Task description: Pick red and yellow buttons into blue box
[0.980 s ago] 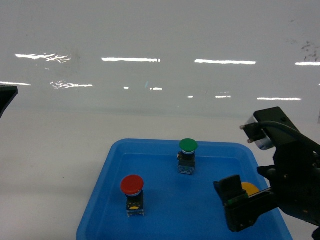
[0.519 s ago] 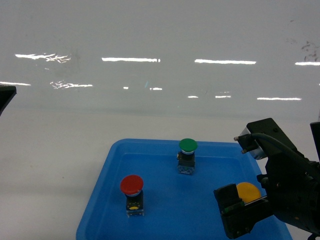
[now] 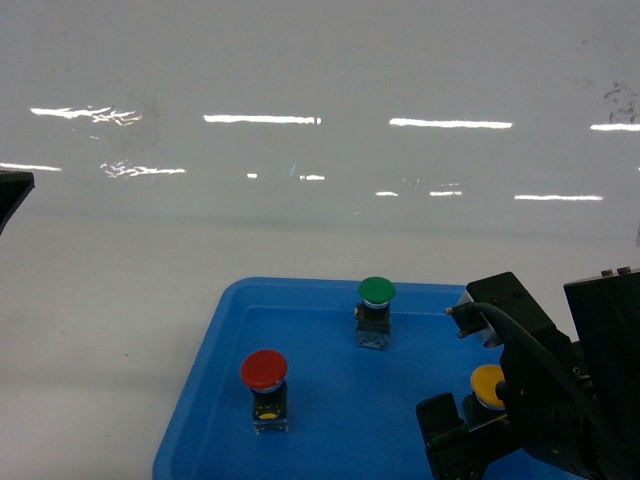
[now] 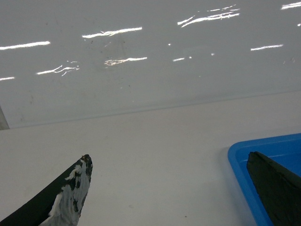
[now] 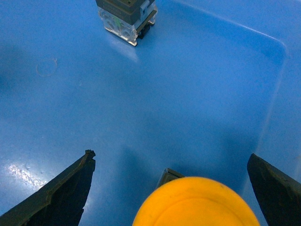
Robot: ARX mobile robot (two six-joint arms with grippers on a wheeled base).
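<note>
The red button [image 3: 264, 370] stands upright in the front left of a shallow blue tray [image 3: 205, 385]. The yellow button [image 3: 487, 385] stands at the tray's right side. My right gripper [image 3: 478, 412] is open and low over it. In the right wrist view the yellow cap [image 5: 197, 203] lies between the two spread fingers of that gripper [image 5: 170, 155], touching neither. My left gripper [image 4: 168, 157] is open over bare white table, just left of the tray's corner [image 4: 241, 162]. The blue box is out of view.
A green-capped button [image 3: 376, 292] stands at the back middle of the tray; its clear-and-black body [image 5: 126, 16] shows ahead of the right gripper. White tabletop surrounds the tray, with a glossy white wall [image 3: 320, 100] behind it. A dark part of the left arm [image 3: 12, 192] sits at the left edge.
My right arm has come down, bringing its open fingers around the yellow button. The buttons and tray have not moved.
</note>
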